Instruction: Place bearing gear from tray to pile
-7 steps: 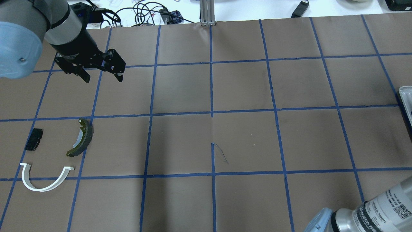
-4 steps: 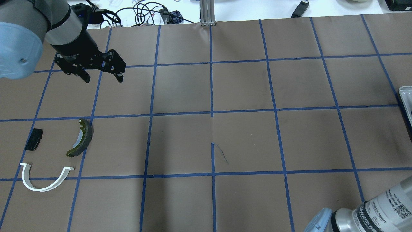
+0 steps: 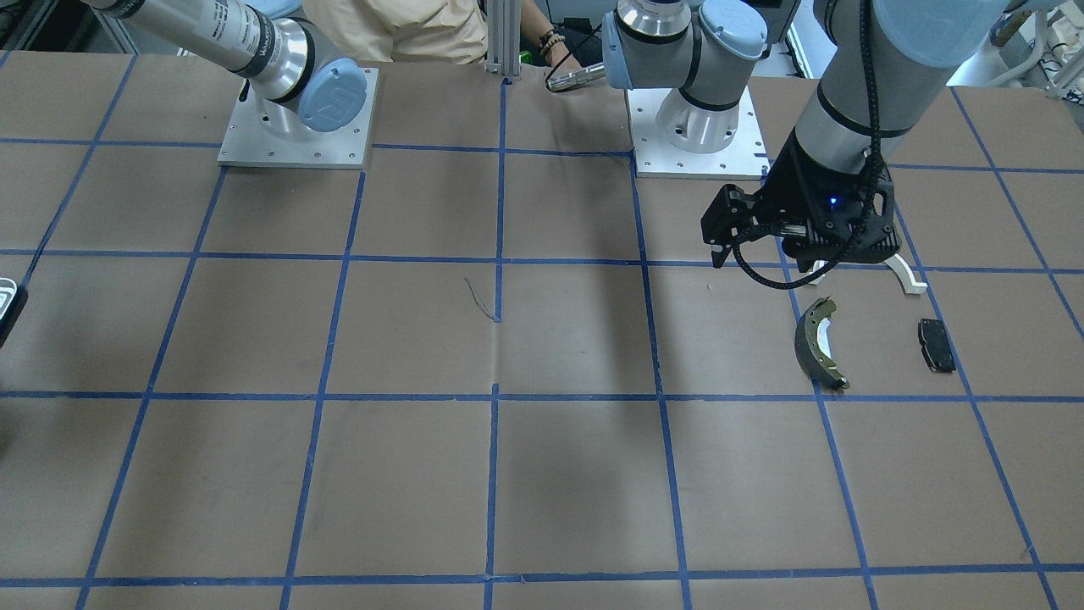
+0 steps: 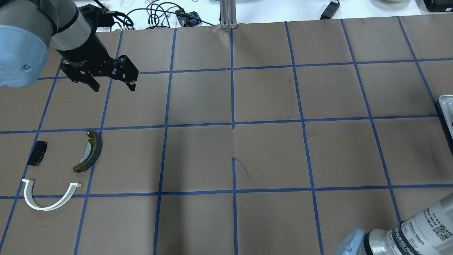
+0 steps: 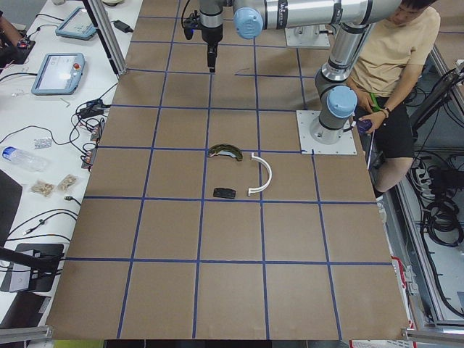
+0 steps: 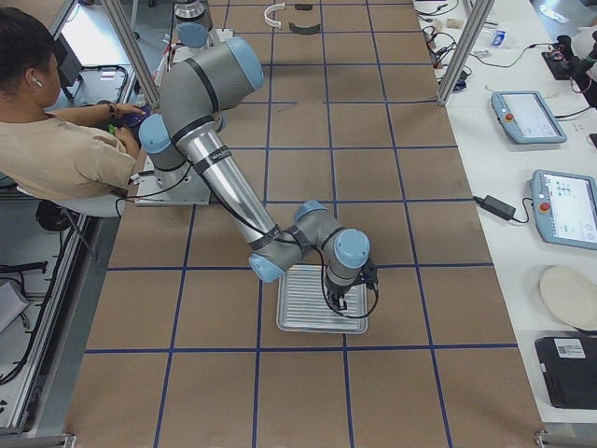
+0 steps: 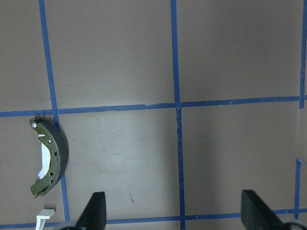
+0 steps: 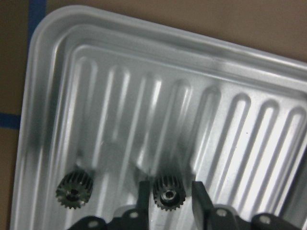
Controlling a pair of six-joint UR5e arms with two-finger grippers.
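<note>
Two small dark bearing gears lie in the ribbed metal tray [image 8: 48, 33]. My right gripper [image 8: 169, 197] is low over the tray with a finger on each side of one gear [image 8: 168, 190]; small gaps show, and it is closing. The other gear [image 8: 74, 189] lies to its left. The pile lies on the table's left: a white arch [image 4: 44, 209], an olive-edged brake shoe [image 4: 90, 152] and a black pad [image 4: 37, 153]. My left gripper [image 4: 114, 87] hovers open and empty beyond the pile. The brake shoe also shows in the left wrist view [image 7: 52, 158].
The tray [image 6: 308, 322] sits at the table's right end, and only its edge [image 4: 446, 106] shows in the overhead view. Brown paper with a blue tape grid covers the table. Cables and tablets lie past the far edge. An operator sits behind the robot bases.
</note>
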